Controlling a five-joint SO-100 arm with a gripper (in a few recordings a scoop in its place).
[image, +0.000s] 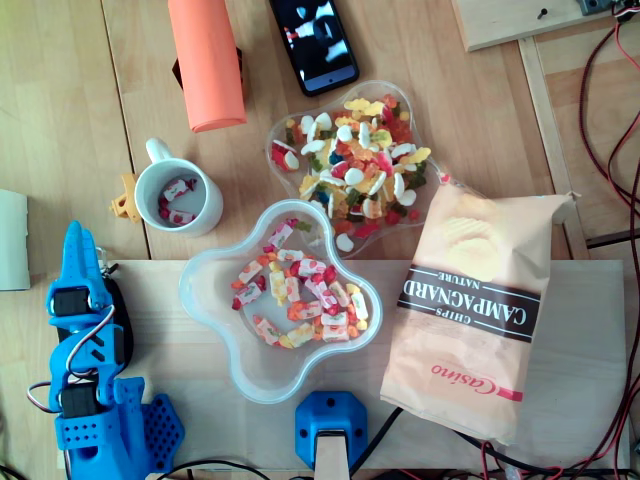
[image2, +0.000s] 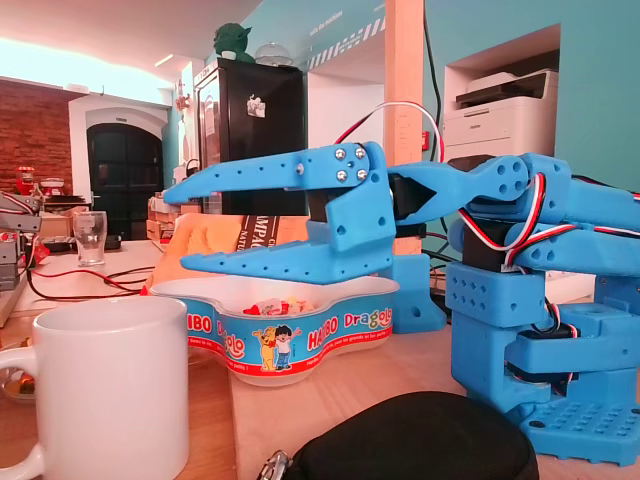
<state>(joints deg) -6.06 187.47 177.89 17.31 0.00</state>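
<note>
My blue gripper (image2: 178, 228) is held well above the table and points left in the fixed view. Its jaws stand open with nothing between them. From overhead the gripper (image: 82, 250) is at the left edge, pointing to the far side, just short of a white mug (image: 180, 197) that holds a few wrapped sweets. The mug (image2: 105, 390) stands in the foreground of the fixed view. A clear bowl (image: 205, 290) of wrapped sweets sits to the gripper's right; in the fixed view this bowl (image2: 300, 325) is behind the fingers.
A second clear bowl (image: 280, 125) of gummy sweets lies farther back. A chips bag (image: 480, 310) lies at right. An orange cylinder (image: 205, 60) and a phone (image: 313, 40) sit at the far edge. A black pouch (image2: 420, 440) lies beside the arm.
</note>
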